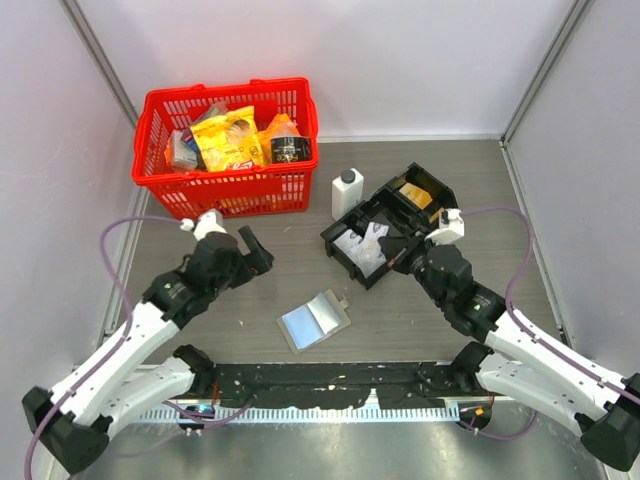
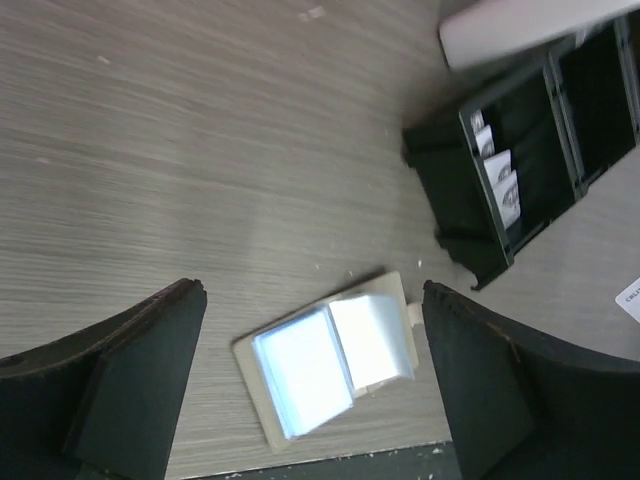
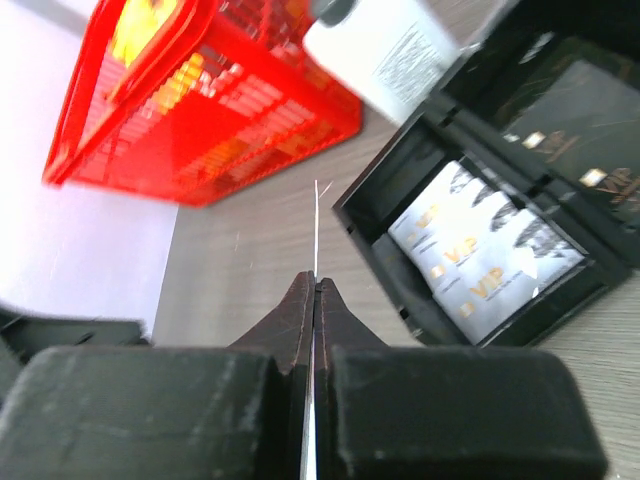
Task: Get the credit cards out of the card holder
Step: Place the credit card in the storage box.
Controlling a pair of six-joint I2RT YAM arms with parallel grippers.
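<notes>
Black tray [image 3: 395,265] holds several cards [image 3: 480,260] — we pinch another thin card [image 3: 316,215] in our right gripper [image 3: 315,300], left gripper [image 1: 256,252] wide near the seemingly emptied card holder [image 1: 314,320].

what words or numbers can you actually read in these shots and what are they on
"VIP", gold, on the white cards lying in the black tray.
White bottle: label print too small to read.
Yellow snack bag in the red basket: lettering blurred, unreadable.
White slip at the right edge of the left wrist view: blurred.
Thin card pinched in the right end effector: edge-on, nothing readable.
Card holder: no text seen.
</notes>
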